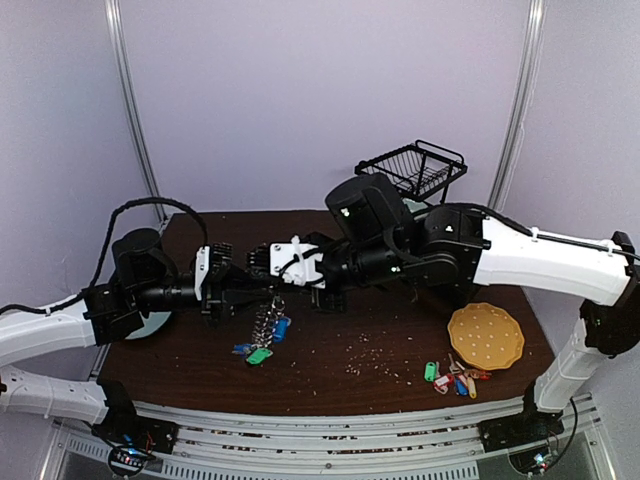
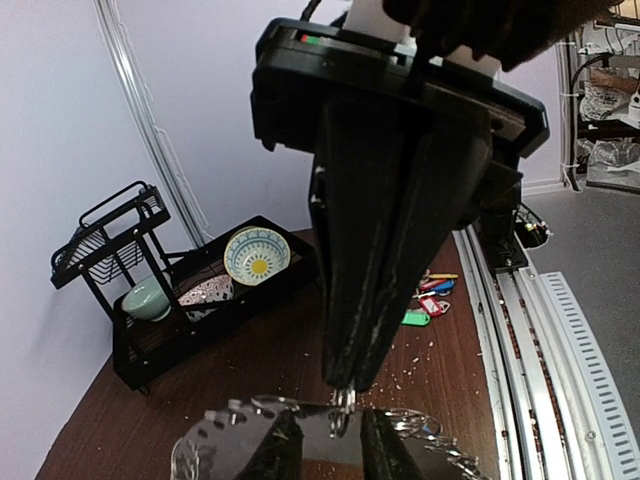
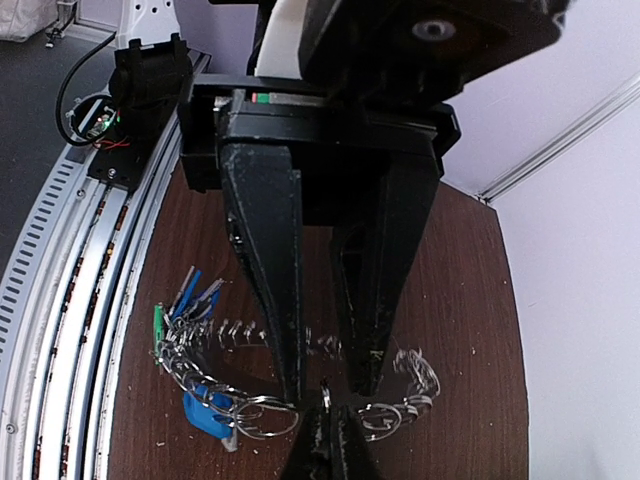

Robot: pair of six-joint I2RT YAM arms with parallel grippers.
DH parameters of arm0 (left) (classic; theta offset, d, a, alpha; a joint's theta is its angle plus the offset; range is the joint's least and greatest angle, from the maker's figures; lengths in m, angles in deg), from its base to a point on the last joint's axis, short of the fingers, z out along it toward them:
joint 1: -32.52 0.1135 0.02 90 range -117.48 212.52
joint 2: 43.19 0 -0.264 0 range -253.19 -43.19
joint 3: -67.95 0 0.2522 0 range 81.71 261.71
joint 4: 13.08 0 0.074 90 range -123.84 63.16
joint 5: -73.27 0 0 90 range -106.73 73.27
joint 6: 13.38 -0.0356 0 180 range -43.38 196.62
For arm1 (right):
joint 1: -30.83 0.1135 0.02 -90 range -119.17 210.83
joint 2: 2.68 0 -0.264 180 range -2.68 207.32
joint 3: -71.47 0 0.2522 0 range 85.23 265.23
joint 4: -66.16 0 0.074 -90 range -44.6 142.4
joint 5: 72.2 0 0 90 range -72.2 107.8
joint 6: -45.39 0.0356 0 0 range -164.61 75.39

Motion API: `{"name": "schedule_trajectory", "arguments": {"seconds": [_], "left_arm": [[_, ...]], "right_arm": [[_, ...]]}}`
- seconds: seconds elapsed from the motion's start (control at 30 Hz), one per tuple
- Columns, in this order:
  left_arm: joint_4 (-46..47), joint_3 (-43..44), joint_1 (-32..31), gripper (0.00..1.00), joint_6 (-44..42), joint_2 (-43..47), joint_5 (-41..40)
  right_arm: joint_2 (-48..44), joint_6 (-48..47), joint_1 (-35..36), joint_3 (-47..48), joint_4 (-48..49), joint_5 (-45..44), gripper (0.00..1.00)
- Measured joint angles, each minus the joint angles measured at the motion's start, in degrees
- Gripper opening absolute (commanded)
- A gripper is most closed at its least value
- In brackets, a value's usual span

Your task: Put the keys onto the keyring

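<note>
The keyring, a silver ring strung with small loops, hangs between both grippers above the table; it also shows as the keyring. Blue-tagged keys and green-tagged keys dangle from it. My right gripper is shut on a thin metal loop of the keyring. My left gripper faces it nose to nose. Its fingers stand apart on either side of the right gripper's tips, with the ring running across them. In the top view the left gripper and right gripper meet at mid-table.
A loose bunch of red, yellow, blue and green tagged keys lies front right beside a yellow disc. A black wire basket stands at the back. A black rack holds patterned bowls. Crumbs dot the wood.
</note>
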Motion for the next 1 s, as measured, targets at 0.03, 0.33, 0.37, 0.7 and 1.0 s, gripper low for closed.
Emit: {"name": "schedule_trajectory", "arguments": {"seconds": [0.03, 0.33, 0.37, 0.7, 1.0], "left_arm": [[0.0, 0.0, 0.0, 0.19, 0.1, 0.0, 0.1], [-0.2, 0.0, 0.0, 0.00, 0.5, -0.2, 0.5], [-0.2, 0.0, 0.0, 0.00, 0.5, -0.2, 0.5], [1.7, -1.5, 0.0, 0.00, 2.0, 2.0, -3.0], [12.9, -6.8, 0.0, 0.00, 5.1, 7.4, 2.5]], "right_arm": [[0.3, 0.0, 0.0, 0.1, 0.0, 0.0, 0.00], [1.2, 0.2, 0.0, 0.3, 0.1, -0.4, 0.00], [1.2, 0.3, 0.0, 0.3, 0.1, -0.4, 0.00], [-3.8, 8.9, -3.2, -12.9, 18.3, 5.3, 0.18], [-6.1, 26.3, -6.4, -29.5, 50.7, 20.3, 0.14]]}}
